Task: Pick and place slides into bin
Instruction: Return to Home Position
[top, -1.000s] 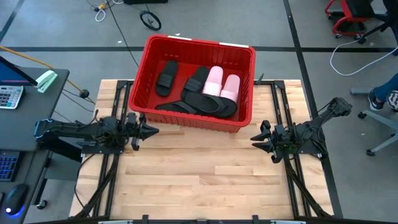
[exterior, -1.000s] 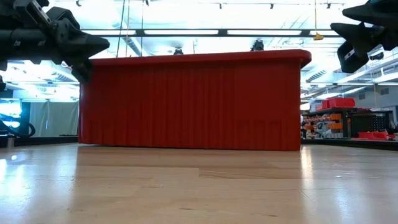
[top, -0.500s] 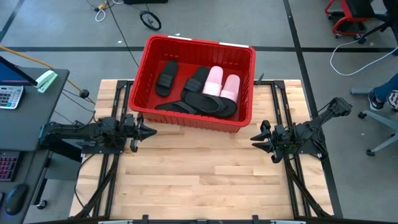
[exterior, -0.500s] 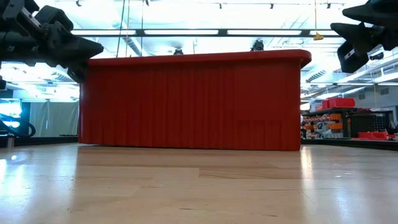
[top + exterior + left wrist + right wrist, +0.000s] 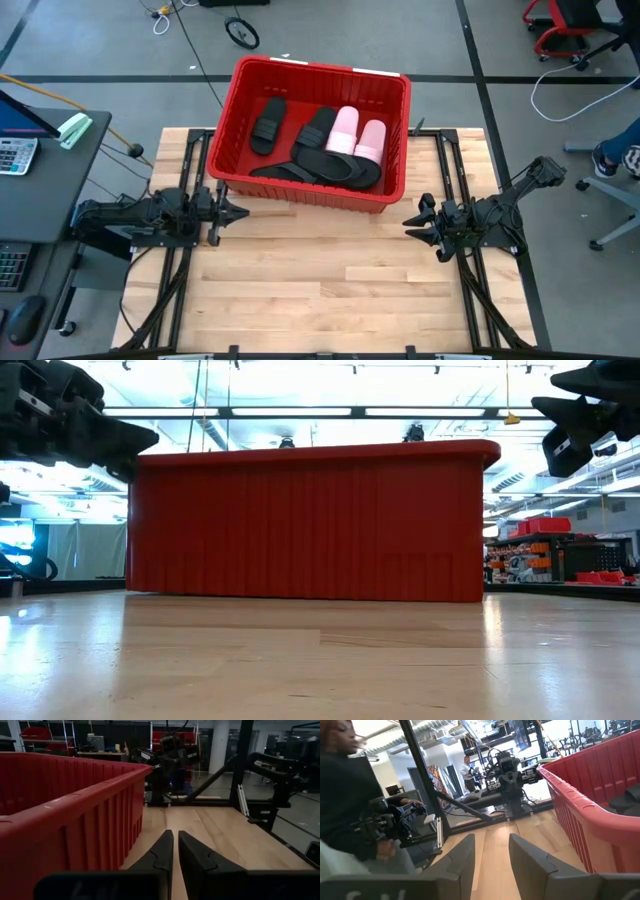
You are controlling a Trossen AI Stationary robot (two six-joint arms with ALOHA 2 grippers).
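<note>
Red bin point(image 5: 310, 525) hides its slides point(image 5: 343, 130) low; overhead shows them.

The slides point(image 5: 343, 132) lie in the bin point(image 5: 300, 193) on the table point(image 5: 330, 290), left gripper point(image 5: 242, 212) and right gripper point(image 5: 408, 222) off the bin's near corners.

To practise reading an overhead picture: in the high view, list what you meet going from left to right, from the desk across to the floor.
calculator → left gripper → pale pink slides → right gripper → person's shoe
</note>
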